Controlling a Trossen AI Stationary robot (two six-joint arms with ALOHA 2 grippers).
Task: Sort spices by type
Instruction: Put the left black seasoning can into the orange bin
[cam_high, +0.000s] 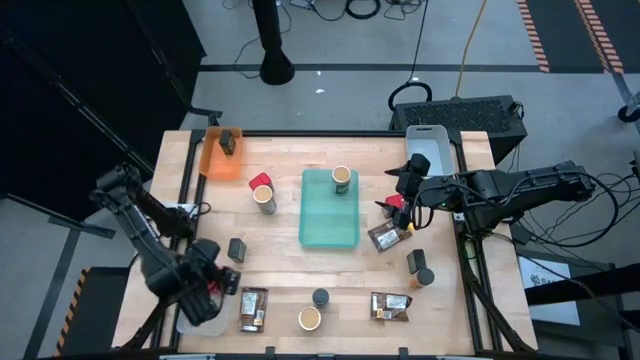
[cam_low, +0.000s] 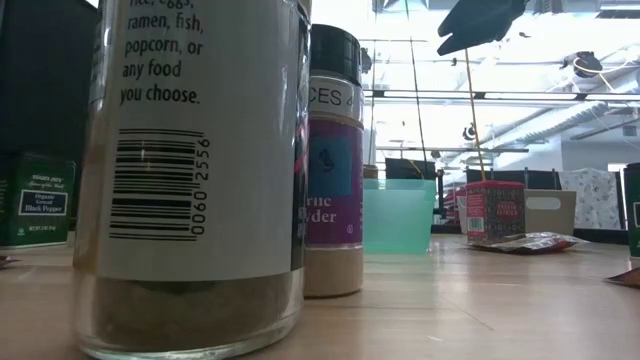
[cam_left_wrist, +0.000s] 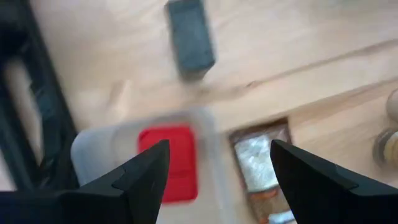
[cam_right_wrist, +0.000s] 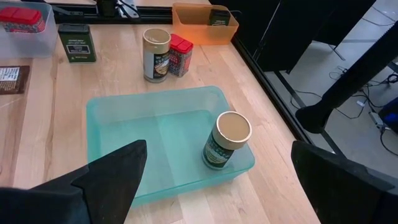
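1. The left claw hangs at the near left corner of the counter, its fingers spread and holding nothing.
2. Directly below it, the left wrist view shows a red square box lying flat inside a clear tray; the picture is blurred, so whether the box touches a wall is hard to tell.
3. Beside that tray a dark brown packet lies flat, its long axis running from the near edge toward the far edge.
4. A dark green tin lies on the bare wood nearby.
5. The right claw sits near the right edge over the counter, fingers spread wide, empty.
6. The teal tray at the middle holds 1 tan round jar, upright in a far corner with its cream top up.
7. The orange bin at the far left corner holds 1 small dark container.
8. Between orange bin and teal tray, a second tan jar stands upright, touching or just beside a red box.
9. Another packet lies at an angle near the right claw, and 1 more lies by the near edge.
10. A tan jar and a small grey jar stand upright near the front edge.
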